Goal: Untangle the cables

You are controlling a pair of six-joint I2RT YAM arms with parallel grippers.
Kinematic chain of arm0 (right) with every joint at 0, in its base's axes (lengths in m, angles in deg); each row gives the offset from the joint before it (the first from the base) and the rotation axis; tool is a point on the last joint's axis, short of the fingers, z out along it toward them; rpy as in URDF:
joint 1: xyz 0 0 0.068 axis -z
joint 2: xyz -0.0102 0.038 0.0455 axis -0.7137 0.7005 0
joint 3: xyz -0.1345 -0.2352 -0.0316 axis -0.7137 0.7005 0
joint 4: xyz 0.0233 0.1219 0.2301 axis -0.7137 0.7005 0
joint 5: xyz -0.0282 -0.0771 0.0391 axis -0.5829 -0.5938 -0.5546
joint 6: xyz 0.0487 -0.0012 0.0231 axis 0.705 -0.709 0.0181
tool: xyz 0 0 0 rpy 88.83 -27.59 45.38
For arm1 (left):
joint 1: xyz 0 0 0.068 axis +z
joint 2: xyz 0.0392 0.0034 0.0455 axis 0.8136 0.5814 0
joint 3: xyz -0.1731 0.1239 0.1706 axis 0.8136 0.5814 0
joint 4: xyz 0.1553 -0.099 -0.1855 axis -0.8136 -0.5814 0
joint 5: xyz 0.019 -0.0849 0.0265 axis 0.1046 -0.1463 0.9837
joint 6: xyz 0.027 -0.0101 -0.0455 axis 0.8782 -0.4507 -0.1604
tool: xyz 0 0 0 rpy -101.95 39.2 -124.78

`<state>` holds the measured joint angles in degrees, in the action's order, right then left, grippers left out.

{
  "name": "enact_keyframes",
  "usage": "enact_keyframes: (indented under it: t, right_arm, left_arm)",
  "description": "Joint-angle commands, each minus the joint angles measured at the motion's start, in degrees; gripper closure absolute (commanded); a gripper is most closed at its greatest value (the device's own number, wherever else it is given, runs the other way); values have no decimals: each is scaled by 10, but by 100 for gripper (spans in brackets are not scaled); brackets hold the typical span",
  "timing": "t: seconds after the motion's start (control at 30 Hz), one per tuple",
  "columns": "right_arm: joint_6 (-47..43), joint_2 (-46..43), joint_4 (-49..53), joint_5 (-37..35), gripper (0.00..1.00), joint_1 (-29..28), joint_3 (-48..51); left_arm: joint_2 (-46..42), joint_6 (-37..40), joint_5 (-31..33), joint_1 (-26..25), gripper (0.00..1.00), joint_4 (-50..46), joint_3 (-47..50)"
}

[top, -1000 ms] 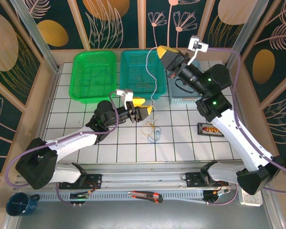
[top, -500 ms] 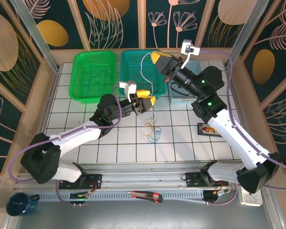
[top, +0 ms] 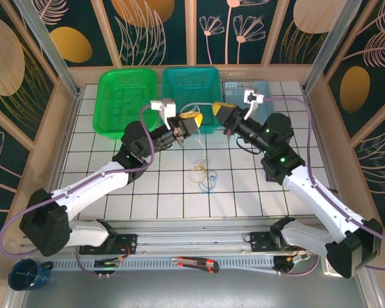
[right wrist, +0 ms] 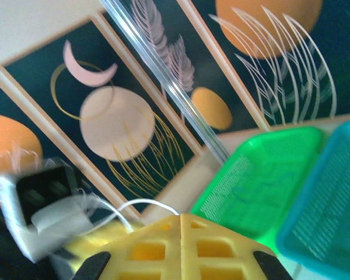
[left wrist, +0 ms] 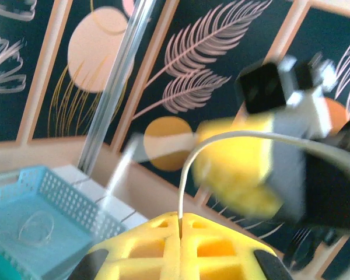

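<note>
My right tool (top: pixel 219 110) has dropped but is still above the teal basket (top: pixel 192 70), and my left tool (top: pixel 191 120) has risen to meet it. Both are pinched on the white cable (left wrist: pixel 182 186), which arcs between them. The clump of cables (top: pixel 204 174) lies on the bench (top: pixel 147 192) below. Both arms reach forward with wrists tilted up. The green basket (top: pixel 125 102) sits to the left, with open tiles nearer me.

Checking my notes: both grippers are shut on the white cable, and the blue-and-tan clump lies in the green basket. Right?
Not quite. The top view shows the clump on the table, nearer than the green basket, not in it. The left gripper and right gripper are indeed both shut on the white cable.
</note>
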<state>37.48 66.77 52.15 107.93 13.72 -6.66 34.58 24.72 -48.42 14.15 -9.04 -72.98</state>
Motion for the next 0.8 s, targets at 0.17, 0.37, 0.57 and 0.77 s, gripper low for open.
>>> enact_keyframes:
  t: [0.17, 0.37, 0.57, 0.77]
  right_arm:
    - [-61, -35, -26, 32, 100, 1, 92]
    - [-75, -27, -54, 50, 100, -17, 102]
    - [-81, -16, -80, 67, 100, -40, 91]
    - [-93, -12, -89, 68, 100, -59, 89]
  left_arm:
    - [-2, -36, -10, -2, 100, 8, -61]
    - [12, -51, -15, -2, 100, 12, -64]
    - [17, -53, -15, -2, 100, 10, -60]
    - [21, -56, -14, -2, 100, 9, -58]
